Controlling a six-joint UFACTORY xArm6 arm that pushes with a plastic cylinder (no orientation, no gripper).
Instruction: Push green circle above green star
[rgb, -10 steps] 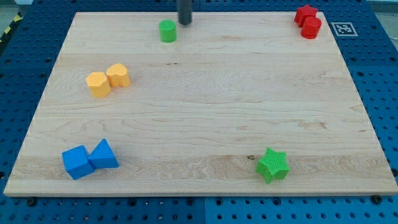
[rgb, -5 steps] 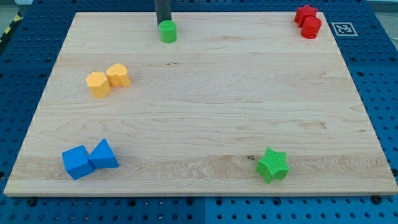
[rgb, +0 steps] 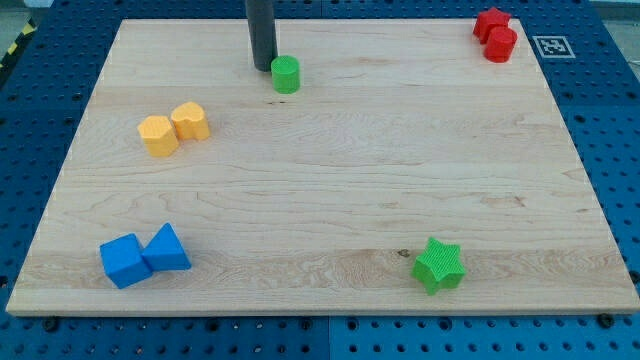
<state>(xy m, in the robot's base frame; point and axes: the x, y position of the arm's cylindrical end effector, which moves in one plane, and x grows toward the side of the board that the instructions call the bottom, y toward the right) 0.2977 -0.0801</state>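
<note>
The green circle (rgb: 286, 74) sits near the view's top, left of centre, on the wooden board (rgb: 330, 160). My tip (rgb: 263, 66) stands just to its upper left, touching or almost touching it. The green star (rgb: 439, 265) lies near the view's bottom, right of centre, far below and to the right of the circle.
Two yellow blocks (rgb: 172, 129) sit side by side at the view's left. A blue cube (rgb: 125, 260) and a blue triangular block (rgb: 167, 248) sit at the bottom left. Two red blocks (rgb: 495, 34) sit at the top right corner.
My tip moved left, then down past the circle's left side. The green circle slid down and to the right from its earlier spot.
</note>
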